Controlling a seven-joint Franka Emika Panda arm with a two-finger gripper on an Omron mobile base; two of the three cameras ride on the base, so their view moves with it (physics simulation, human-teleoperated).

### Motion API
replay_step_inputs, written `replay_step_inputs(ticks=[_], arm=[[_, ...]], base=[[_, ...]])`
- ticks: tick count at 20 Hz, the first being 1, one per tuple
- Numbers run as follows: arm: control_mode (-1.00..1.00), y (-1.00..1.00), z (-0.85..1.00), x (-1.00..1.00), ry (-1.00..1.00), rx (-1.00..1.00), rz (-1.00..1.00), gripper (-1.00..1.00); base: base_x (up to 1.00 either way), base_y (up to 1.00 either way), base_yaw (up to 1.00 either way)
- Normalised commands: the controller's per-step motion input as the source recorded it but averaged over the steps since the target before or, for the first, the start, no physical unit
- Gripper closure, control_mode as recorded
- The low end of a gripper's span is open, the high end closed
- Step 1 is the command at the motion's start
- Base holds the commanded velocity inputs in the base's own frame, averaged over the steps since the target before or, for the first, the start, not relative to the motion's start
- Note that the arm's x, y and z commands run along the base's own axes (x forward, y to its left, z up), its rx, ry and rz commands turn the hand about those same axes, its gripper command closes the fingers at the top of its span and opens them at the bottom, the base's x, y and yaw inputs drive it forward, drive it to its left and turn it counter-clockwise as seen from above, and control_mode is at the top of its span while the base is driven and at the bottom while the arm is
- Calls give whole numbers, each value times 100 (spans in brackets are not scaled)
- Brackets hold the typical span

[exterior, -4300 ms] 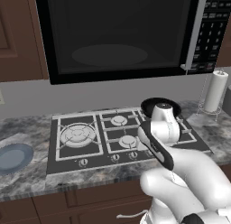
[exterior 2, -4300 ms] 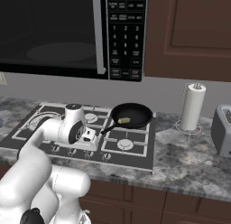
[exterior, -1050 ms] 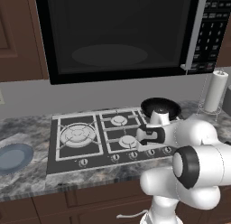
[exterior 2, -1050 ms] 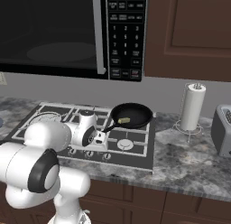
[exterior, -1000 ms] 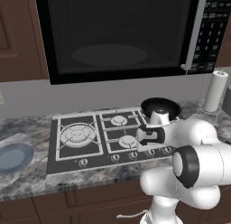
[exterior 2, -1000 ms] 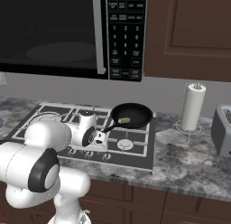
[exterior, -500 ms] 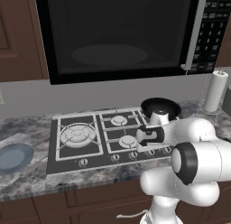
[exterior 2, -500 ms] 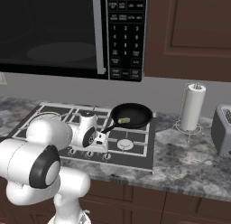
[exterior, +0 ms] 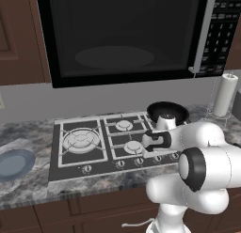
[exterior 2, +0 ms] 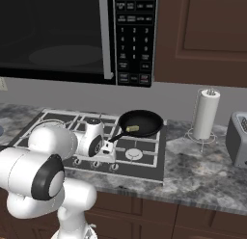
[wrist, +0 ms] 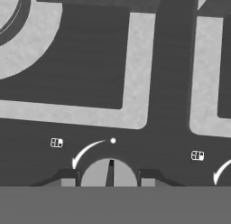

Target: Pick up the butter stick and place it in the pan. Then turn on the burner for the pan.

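In the pan (exterior 2: 144,122), one butter stick (exterior 2: 133,129); gripper (wrist: 108,179) fingers spread either side of one knob (wrist: 108,172).

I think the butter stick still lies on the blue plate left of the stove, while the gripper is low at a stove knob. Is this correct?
Not quite. The butter stick lies in the pan, as the right base view shows; the blue plate carries nothing. The rest holds: the gripper is low at a stove knob.
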Motion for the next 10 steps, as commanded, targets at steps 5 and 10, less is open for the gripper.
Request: replay_step_inputs(ticks=[5,10], arm=[[-100,0,0,0,0,0,0,100],[-100,0,0,0,0,0,3,100]], base=[[0,0,0],[0,0,0]])
